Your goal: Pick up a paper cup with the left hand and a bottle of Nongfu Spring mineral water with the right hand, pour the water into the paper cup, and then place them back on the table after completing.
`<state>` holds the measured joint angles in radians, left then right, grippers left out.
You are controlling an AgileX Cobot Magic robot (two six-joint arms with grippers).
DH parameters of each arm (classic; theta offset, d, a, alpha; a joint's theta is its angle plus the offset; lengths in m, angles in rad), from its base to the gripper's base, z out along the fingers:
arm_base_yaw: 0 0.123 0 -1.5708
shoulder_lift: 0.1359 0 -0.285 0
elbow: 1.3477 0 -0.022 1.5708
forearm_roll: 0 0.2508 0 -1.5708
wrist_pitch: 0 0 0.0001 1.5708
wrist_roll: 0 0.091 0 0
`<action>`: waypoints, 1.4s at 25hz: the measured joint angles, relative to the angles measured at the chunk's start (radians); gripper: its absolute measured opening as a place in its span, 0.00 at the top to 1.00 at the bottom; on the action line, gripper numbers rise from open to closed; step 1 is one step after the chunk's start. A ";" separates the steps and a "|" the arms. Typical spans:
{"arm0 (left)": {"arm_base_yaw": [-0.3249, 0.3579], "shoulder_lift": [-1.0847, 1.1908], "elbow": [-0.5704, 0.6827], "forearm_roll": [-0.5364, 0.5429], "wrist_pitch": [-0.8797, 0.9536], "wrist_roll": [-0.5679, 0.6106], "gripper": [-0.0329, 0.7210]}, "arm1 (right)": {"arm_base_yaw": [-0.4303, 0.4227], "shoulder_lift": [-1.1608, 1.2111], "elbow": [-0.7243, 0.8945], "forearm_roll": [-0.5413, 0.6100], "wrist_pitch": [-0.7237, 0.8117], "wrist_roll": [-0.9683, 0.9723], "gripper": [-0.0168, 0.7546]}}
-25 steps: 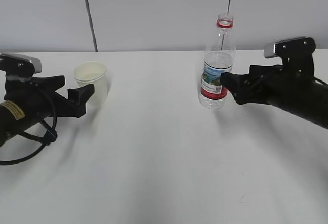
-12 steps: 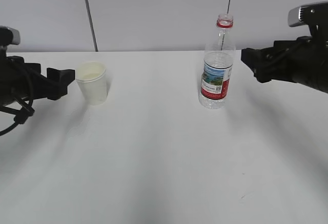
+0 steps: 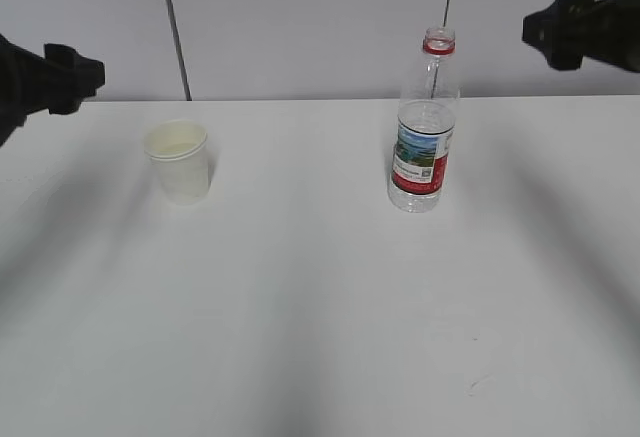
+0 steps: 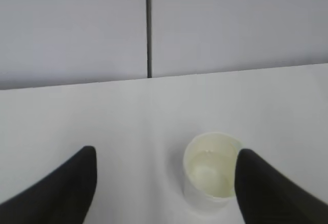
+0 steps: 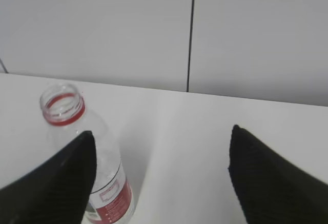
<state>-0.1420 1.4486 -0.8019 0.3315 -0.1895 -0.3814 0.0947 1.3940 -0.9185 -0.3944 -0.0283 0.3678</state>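
Presently, nearest the exterior camera: bare white tabletop, nothing standing on its front part.

Middle ground, left: paper cup, upright, free-standing, with water pooled in its bottom as the left wrist view shows. Half a second ago the left hand's fingers stood just beside it; a second ago they were around it. Now nothing touches it.

Middle ground, right: Nongfu Spring bottle, upright, uncapped, red neck ring, red-and-blue label, clear liquid filling much of the body. A second ago the right hand's fingers were open at its label; now it stands alone.

Far left, at the wall line: left hand, raised and drawn back, well apart from the cup. Its fingers are spread wide in the wrist view, with nothing between them; the cup sits ahead, closer to the right-side finger.

Far right, upper edge: right hand, lifted high and back, well apart from the bottle. Its fingers are likewise spread and hold nothing; the bottle sits ahead by the left-side finger.

Reading: both vessels are back on the tabletop, water is in the cup, and both arms have withdrawn over the last second. The task looks essentially complete, with only the retreat remaining.
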 joint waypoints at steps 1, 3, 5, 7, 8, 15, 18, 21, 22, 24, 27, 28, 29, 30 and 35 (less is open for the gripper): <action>0.000 -0.004 -0.041 -0.014 0.078 -0.003 0.28 | 0.000 0.000 -0.027 0.000 0.042 0.002 0.21; 0.000 -0.005 -0.104 -0.055 0.223 -0.003 0.30 | 0.000 0.000 -0.084 0.004 0.116 0.005 0.21; 0.000 -0.005 -0.180 -0.091 0.375 -0.005 0.32 | 0.000 0.000 -0.133 0.007 0.193 0.005 0.21; 0.000 -0.005 -0.244 -0.115 0.511 -0.006 0.36 | 0.000 0.000 -0.184 0.015 0.268 0.005 0.21; 0.000 -0.005 -0.277 -0.123 0.560 -0.006 0.37 | 0.000 0.000 -0.203 0.024 0.305 0.005 0.21; 0.000 -0.005 -0.430 -0.207 0.910 0.044 0.40 | 0.000 0.000 -0.302 0.143 0.555 -0.009 0.21; 0.000 -0.004 -0.464 -0.237 1.046 0.068 0.40 | 0.000 0.000 -0.330 0.245 0.681 -0.084 0.21; 0.000 0.007 -0.495 -0.266 1.184 0.102 0.40 | 0.000 0.000 -0.361 0.325 0.814 -0.157 0.21; 0.000 0.012 -0.501 -0.273 1.219 0.111 0.40 | 0.000 0.000 -0.372 0.337 0.868 -0.172 0.21; 0.000 0.019 -0.507 -0.275 1.286 0.126 0.40 | 0.000 0.000 -0.398 0.345 0.973 -0.190 0.21; 0.000 0.020 -0.507 -0.276 1.344 0.136 0.40 | 0.000 0.000 -0.432 0.356 1.145 -0.219 0.21; 0.000 0.020 -0.507 -0.276 1.359 0.138 0.40 | 0.000 0.000 -0.441 0.361 1.199 -0.225 0.21; 0.000 0.020 -0.507 -0.276 1.371 0.140 0.40 | 0.000 -0.002 -0.446 0.365 1.234 -0.233 0.21; 0.000 0.020 -0.507 -0.276 1.382 0.141 0.40 | 0.000 -0.002 -0.452 0.367 1.249 -0.246 0.21; 0.000 0.020 -0.507 -0.276 1.416 0.155 0.40 | 0.000 -0.002 -0.457 0.371 1.265 -0.301 0.21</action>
<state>-0.1420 1.4682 -1.3091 0.0553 1.2270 -0.2259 0.0947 1.3920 -1.3754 -0.0235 1.2364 0.0666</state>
